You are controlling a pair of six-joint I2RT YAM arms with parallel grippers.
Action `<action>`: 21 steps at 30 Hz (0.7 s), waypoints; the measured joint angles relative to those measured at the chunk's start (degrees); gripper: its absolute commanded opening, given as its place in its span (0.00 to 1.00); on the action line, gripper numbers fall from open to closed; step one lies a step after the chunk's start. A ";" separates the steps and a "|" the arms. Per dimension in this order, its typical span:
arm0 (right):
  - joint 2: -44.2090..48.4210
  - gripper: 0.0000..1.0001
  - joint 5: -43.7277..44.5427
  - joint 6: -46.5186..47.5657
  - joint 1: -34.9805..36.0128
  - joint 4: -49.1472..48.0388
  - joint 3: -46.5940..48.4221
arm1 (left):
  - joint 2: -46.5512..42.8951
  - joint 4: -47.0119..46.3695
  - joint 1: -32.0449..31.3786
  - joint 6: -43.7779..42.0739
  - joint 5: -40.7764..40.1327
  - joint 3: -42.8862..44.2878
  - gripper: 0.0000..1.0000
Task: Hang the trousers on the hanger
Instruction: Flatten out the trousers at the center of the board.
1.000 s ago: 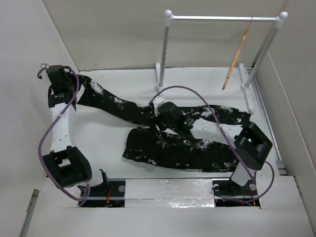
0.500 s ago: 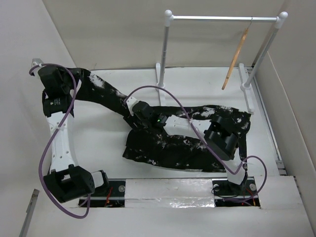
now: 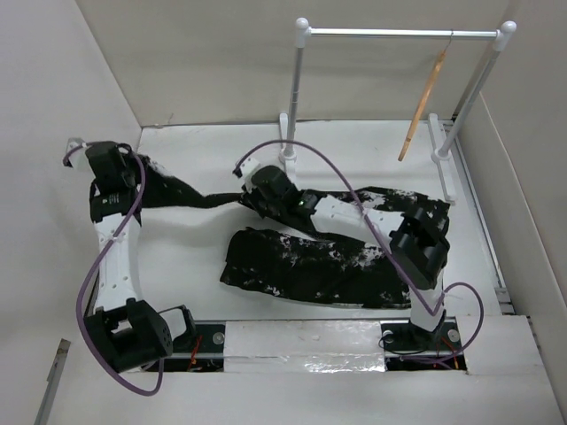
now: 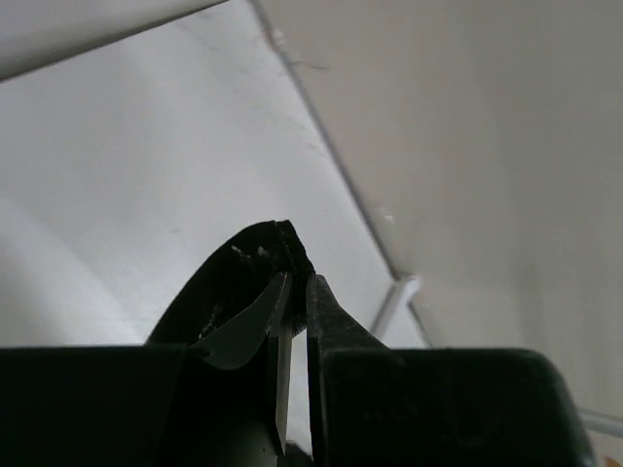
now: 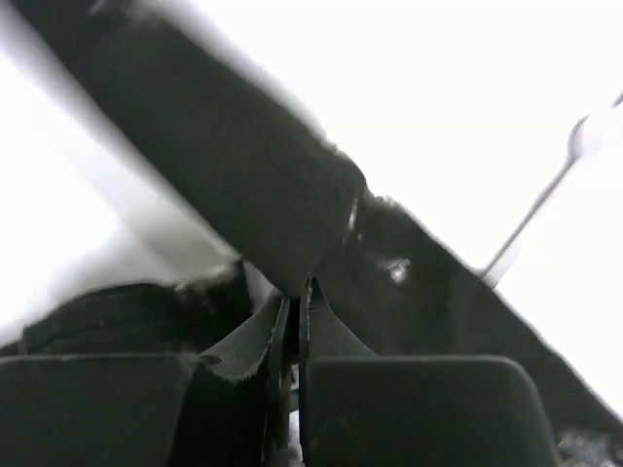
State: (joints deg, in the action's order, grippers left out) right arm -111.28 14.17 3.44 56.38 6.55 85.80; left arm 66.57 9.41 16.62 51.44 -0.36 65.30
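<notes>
The black, white-splattered trousers (image 3: 310,266) lie across the middle of the table, with one narrow leg running to the back left. My left gripper (image 3: 135,177) is shut on that leg's far end; in the left wrist view, black fabric (image 4: 248,268) bulges out past the closed tips of the left gripper (image 4: 297,280). My right gripper (image 3: 250,195) is shut on the same leg nearer the middle. In the right wrist view, cloth (image 5: 419,282) is pinched at the tips of the right gripper (image 5: 297,287). The tan wooden hanger (image 3: 423,104) hangs from the rack's rail at the back right.
A white pole rack (image 3: 399,33) with ball-topped posts stands at the back right, its feet on the table. Pale enclosure walls (image 3: 89,80) close in the left, back and right sides. Purple cables loop over both arms.
My right gripper has closed on the trouser leg and shifted toward the back left. The left arm has moved slightly nearer. The leg between the two grippers now hangs as a narrower, pulled strip.
</notes>
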 measured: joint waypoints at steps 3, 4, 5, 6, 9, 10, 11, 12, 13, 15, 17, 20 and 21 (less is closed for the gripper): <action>-0.35 0.00 -5.38 0.20 -4.85 1.25 4.61 | 0.39 -0.15 0.02 -0.50 -3.13 -6.60 0.00; -1.75 0.00 -6.60 0.07 -6.95 1.79 7.65 | 0.76 0.02 0.02 -0.63 -3.69 -8.83 0.00; -3.93 0.02 -7.43 -0.13 -9.07 2.64 11.56 | 1.25 0.55 0.02 -0.76 -4.24 -10.75 0.00; -6.73 0.02 -7.82 -0.42 -11.02 3.39 15.82 | 1.79 1.16 0.02 -0.83 -4.57 -12.20 0.00; -16.24 0.04 -8.17 -2.01 -15.21 5.68 28.35 | 2.23 0.87 0.00 -1.27 -4.72 -16.37 0.31; -19.52 0.09 -7.76 -2.69 -16.17 6.58 31.98 | 2.23 0.87 0.00 -1.46 -4.85 -17.22 0.37; -22.43 0.19 -7.04 -3.56 -16.81 7.54 35.08 | 2.23 0.94 0.07 -1.75 -4.85 -17.88 0.45; -25.20 0.26 -6.45 -4.39 -17.20 8.90 37.88 | 2.23 1.36 0.15 -2.19 -4.85 -18.10 0.51; -27.63 0.33 -5.88 -5.05 -17.35 10.43 40.33 | 2.12 1.31 0.24 -2.69 -4.79 -18.10 0.51; -31.26 0.52 -5.01 -6.27 -17.25 13.05 43.89 | 1.18 0.68 0.13 -4.50 -4.24 -18.10 0.49; -32.89 0.67 -4.72 -7.17 -16.90 15.19 45.53 | -0.74 0.31 -2.10 -7.08 -5.03 -18.10 0.46; -32.35 0.70 -5.11 -8.20 -16.55 15.72 44.76 | -2.62 0.68 -11.04 -11.34 -6.21 -17.38 0.31; -31.26 0.72 -5.44 -8.37 -16.48 15.08 43.08 | -2.32 0.76 -15.58 -13.68 -6.36 -16.74 0.27</action>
State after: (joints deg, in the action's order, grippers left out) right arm -142.54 8.73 -4.93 39.90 21.63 128.88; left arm 64.25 10.17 1.04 37.76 -6.72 48.56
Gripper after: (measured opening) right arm 0.695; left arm 0.332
